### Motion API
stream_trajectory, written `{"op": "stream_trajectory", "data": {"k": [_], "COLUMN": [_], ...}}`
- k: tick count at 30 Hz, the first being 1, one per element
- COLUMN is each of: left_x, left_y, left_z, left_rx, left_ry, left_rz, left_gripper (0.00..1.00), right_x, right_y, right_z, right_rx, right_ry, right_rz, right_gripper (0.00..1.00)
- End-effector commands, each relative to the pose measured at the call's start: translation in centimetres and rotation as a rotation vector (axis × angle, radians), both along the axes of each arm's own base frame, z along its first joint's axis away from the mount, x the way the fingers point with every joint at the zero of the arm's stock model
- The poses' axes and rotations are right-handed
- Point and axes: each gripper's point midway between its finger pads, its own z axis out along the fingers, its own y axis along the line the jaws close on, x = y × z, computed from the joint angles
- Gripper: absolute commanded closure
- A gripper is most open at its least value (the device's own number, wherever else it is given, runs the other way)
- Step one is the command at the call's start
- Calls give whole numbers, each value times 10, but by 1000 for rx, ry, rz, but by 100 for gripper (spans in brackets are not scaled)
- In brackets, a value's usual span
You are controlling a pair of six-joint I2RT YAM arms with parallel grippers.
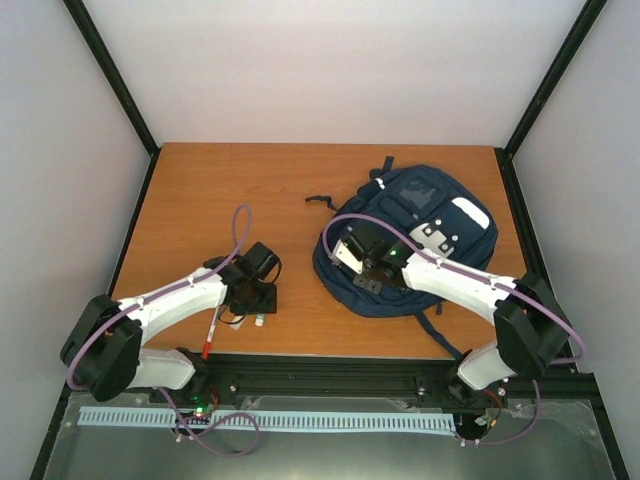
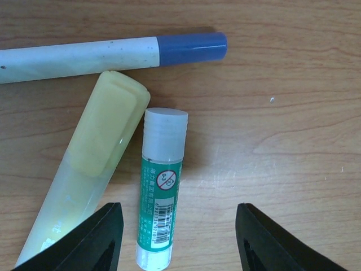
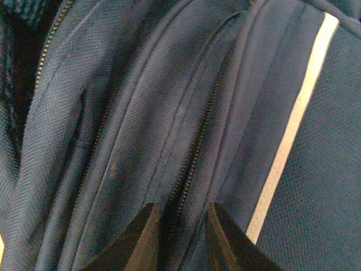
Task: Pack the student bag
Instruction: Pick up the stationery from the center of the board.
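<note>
The student bag [image 1: 420, 215] lies on the right half of the table [image 1: 220, 190]. Well apart from it, at the near left, a glue stick [image 2: 161, 186] and a highlighter [image 2: 96, 164] lie side by side, with a marker [image 2: 113, 55] across their ends. A pen [image 1: 211, 335] lies left of them, by the near edge.

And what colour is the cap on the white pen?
Blue cap; left wrist view shows it best.

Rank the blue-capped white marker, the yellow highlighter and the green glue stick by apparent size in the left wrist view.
1. Fat pale-yellow plastic highlighter, tied with 2: both are cut off, so unsure.
2. Long white marker with blue cap.
3. Green-labelled glue stick with white cap, clearly smallest.
</note>
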Motion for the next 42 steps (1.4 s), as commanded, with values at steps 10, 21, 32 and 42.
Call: {"op": "stream_trajectory", "data": {"k": [10, 21, 32, 42], "left_x": [1, -4, 3, 26], "left_y": [-9, -7, -7, -85], "left_z": [-4, -12, -27, 62], "left_rx": [-15, 12, 88, -159], "left_ry": [19, 59, 88, -59], "left_rz": [-5, -8, -26, -194], "left_gripper": [43, 49, 80, 99], "right_x": [33, 34, 29, 28], "right_y": [-29, -33, -39, -36], "right_z": [114, 127, 124, 160], "right_rx": [261, 494, 523, 559], "right_ry": [-181, -230, -227, -230], "right_rz": [-126, -115, -112, -92], "right_gripper": [97, 97, 97, 97]}}
